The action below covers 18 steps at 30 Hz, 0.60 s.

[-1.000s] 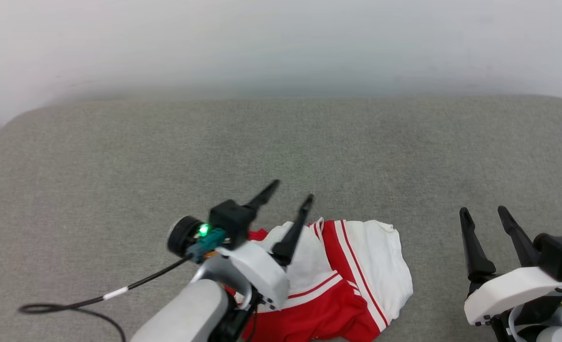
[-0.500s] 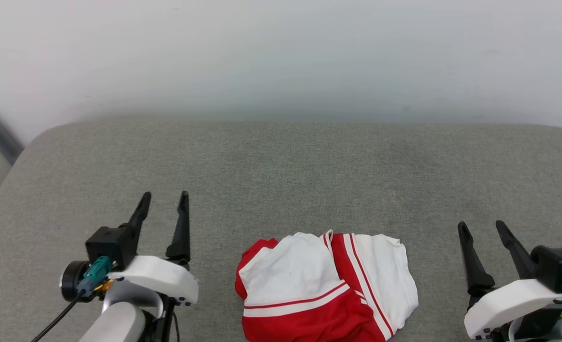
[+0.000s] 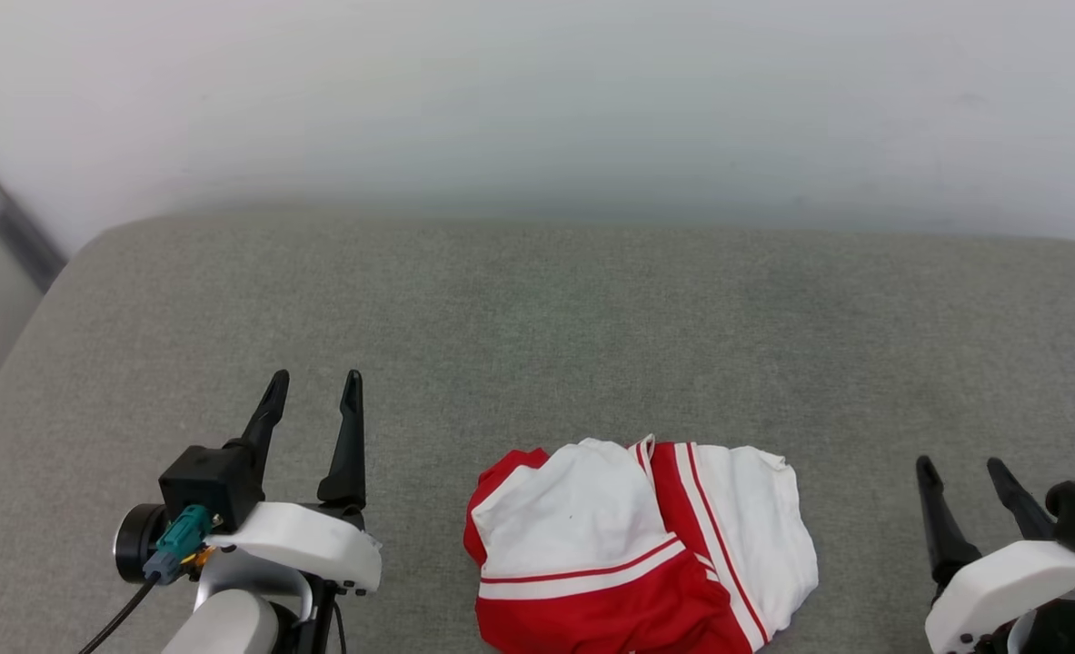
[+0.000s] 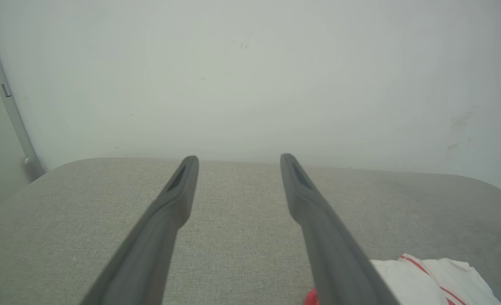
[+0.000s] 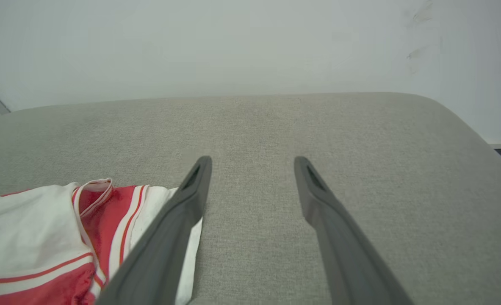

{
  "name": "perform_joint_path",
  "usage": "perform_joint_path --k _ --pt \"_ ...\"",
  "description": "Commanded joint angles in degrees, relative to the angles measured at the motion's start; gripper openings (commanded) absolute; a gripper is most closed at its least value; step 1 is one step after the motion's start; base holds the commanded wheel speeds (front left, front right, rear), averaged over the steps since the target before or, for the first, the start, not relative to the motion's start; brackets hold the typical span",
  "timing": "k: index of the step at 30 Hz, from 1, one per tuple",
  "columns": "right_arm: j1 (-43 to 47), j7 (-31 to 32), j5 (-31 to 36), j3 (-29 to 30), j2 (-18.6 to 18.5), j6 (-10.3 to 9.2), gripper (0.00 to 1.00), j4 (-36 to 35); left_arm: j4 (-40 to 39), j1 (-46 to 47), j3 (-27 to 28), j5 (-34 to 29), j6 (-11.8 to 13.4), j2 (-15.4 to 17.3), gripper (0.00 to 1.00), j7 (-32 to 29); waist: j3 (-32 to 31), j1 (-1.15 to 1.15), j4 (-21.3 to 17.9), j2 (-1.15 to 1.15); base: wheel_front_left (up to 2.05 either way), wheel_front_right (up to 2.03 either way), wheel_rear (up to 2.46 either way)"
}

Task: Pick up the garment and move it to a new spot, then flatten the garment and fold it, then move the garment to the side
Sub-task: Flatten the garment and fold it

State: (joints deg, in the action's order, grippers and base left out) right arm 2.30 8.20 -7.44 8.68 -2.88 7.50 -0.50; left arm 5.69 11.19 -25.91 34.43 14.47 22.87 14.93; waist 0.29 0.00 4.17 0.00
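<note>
The garment [image 3: 637, 540], red with white panels and red-and-white striped trim, lies bunched in a heap at the near middle of the grey cushion [image 3: 592, 336]. Its letters and number are hidden in the folds. My left gripper [image 3: 314, 381] hovers open and empty to the left of the heap, clear of the cloth. My right gripper [image 3: 960, 468] stands open and empty at the lower right, also apart from it. The left wrist view catches a corner of the garment [image 4: 428, 279] at lower right. In the right wrist view the garment [image 5: 42, 237] lies at lower left, behind one finger [image 5: 170, 237].
A pale wall [image 3: 537, 100] rises behind the cushion's far edge. A grey metal rail [image 3: 10, 227] runs down the wall at the far left. The cushion's rounded corners show at the far left and far right. A black cable [image 3: 119, 618] trails from my left wrist.
My left arm has drawn back from over the garment to the left, open and empty. The head camera has shifted a little. The garment lies as it was.
</note>
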Motion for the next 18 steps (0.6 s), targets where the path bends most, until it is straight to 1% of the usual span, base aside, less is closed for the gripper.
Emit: perform_joint_path --k 1,3,7,9,13,18 --pt "-0.79 1.67 -0.07 0.98 -0.02 -0.03 1.00 1.03 -0.32 0.89 -0.08 -0.65 -0.25 -0.36 1.00 0.31 1.09 0.00 0.80 0.00 0.00 0.00 0.00" --pt "-2.14 4.30 -1.39 1.71 -0.03 -0.02 1.00 2.12 -0.74 1.40 -0.10 -1.09 -0.41 -0.85 1.00 0.31 2.26 0.00 1.53 0.00 0.00 0.00 0.00" --pt "-4.78 12.46 -3.01 3.38 -1.52 -0.02 1.00 4.79 -1.30 3.10 -0.29 -2.18 -1.50 -2.17 1.00 0.26 5.62 0.00 3.64 0.00 0.00 0.00 0.00" --pt "-6.24 17.20 -4.61 3.04 -2.26 -0.02 1.00 5.99 -0.82 3.80 -0.20 -2.63 -2.28 -3.08 1.00 0.26 7.28 0.00 4.68 0.00 0.00 0.00 0.00" --pt "-9.39 26.26 -7.76 0.28 -4.41 -0.02 1.00 6.89 -0.17 5.67 0.32 -3.96 -3.77 -5.00 1.00 0.27 10.68 0.00 6.81 0.00 0.00 0.00 0.00" --pt "-12.45 34.36 -11.01 -4.17 -6.04 -0.02 1.00 7.59 0.98 7.07 1.71 -5.59 -5.56 -7.07 1.00 0.27 13.28 0.00 8.54 0.00 0.00 0.00 0.00"
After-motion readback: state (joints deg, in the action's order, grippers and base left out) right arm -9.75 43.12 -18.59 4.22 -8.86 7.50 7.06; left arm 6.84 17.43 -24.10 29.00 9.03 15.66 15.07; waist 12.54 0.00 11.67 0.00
